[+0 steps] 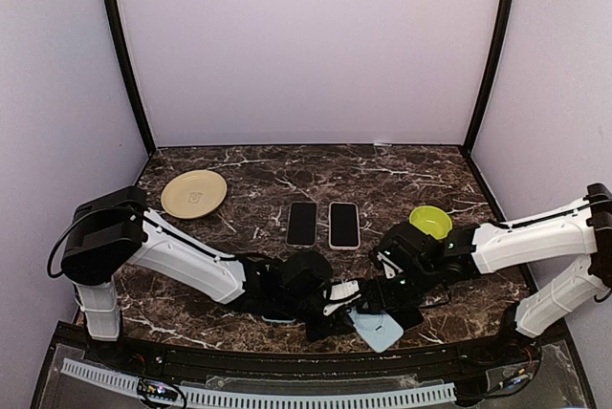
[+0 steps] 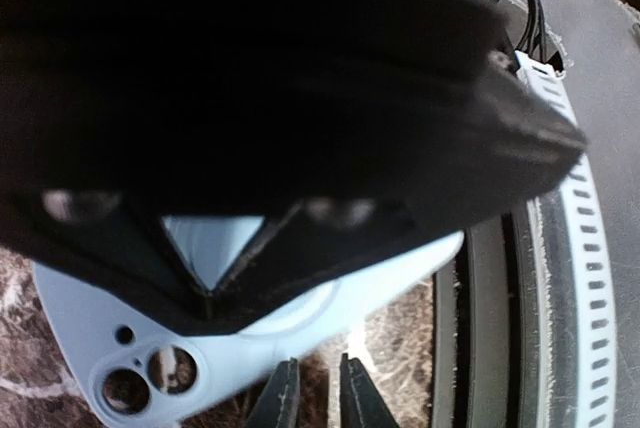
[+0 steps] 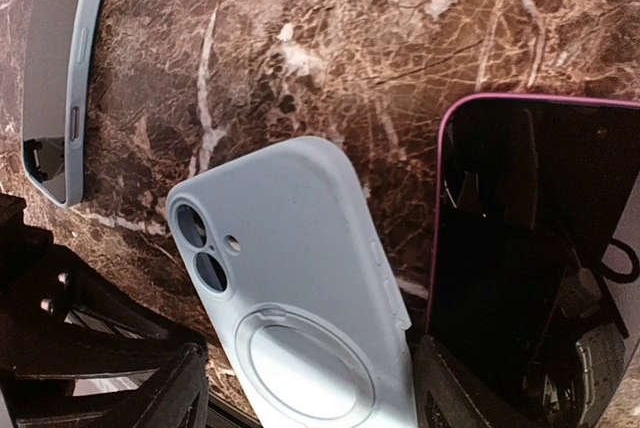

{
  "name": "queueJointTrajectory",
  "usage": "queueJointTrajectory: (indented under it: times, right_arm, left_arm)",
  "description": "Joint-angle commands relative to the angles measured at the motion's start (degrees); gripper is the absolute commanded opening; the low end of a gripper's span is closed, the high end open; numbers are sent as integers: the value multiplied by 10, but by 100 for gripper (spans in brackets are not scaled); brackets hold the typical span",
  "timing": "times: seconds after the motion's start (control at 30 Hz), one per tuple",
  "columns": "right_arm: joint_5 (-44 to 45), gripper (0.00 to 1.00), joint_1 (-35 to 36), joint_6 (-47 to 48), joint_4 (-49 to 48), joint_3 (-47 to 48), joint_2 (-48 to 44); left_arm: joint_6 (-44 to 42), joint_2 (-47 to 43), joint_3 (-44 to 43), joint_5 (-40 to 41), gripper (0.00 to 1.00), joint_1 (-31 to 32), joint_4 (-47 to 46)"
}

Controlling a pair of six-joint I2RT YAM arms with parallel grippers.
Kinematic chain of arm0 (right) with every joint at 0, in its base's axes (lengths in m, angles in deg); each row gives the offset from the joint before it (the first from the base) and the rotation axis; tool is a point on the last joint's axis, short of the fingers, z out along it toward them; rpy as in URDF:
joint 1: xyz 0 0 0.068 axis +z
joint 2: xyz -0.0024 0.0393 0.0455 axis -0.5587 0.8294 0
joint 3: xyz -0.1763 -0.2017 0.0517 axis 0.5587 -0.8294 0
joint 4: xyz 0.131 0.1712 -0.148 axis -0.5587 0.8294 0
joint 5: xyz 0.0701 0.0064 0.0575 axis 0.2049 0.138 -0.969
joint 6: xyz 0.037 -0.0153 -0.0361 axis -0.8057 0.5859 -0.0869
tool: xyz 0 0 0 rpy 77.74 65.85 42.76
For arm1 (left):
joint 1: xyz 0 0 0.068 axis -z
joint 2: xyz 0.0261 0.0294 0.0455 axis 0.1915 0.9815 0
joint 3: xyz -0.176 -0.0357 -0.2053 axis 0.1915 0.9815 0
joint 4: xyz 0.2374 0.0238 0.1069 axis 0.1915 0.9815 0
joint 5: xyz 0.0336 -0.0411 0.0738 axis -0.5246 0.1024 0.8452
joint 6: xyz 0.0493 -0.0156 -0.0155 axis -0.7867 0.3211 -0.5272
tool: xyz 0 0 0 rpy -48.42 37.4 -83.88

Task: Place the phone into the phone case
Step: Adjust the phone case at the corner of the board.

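Your light blue silicone phone case point(image 3: 300, 298) lies opening-down at the dark marble desk's point(image 1: 402, 175) near edge, likely awaiting a flip: right hand point(image 3: 310, 358) spread astride it, left hand point(image 2: 318, 388) nearly together at its rim, grip unclear.

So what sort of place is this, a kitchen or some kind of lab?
Probably a robot test booth in a lab, not a kitchen: plain lilac walls close in a marble-patterned table, two robot arms are bolted at its near edge, and several phones lie out.
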Motion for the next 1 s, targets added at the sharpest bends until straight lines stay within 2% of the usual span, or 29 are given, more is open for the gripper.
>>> queueJointTrajectory:
  times: [0.0,0.33,0.4,0.43,0.53,0.63,0.77,0.83,0.9,0.93,0.97]
  right_arm:
    - [-38,68,2,-10,-44,-11,-10]
    - [-107,60,11,-65,-181,-28,-34]
    - [-93,60,13,-68,-173,-23,-33]
    - [-70,62,13,-65,-139,-18,-31]
    - [40,66,15,-45,-5,21,-10]
    - [113,71,39,-28,74,81,27]
    - [155,79,77,-21,139,142,90]
    - [167,83,93,-21,165,167,117]
    - [176,90,105,-20,183,189,144]
    - [177,97,109,-17,188,198,155]
    - [177,98,112,-13,190,208,167]
  left_arm:
    - [-32,11,-2,43,15,1,35]
    - [-7,-8,38,128,11,-19,25]
    - [6,-31,64,124,12,-22,5]
    - [9,-41,75,122,13,-23,-15]
    - [19,-97,118,119,20,-25,-47]
    - [35,-142,134,126,28,-37,-45]
    - [73,-182,134,137,39,-69,-5]
    - [87,-204,134,140,47,-83,12]
    - [97,-227,137,157,56,-91,25]
    - [106,-233,137,159,59,-96,34]
    - [111,-248,138,176,64,-100,39]
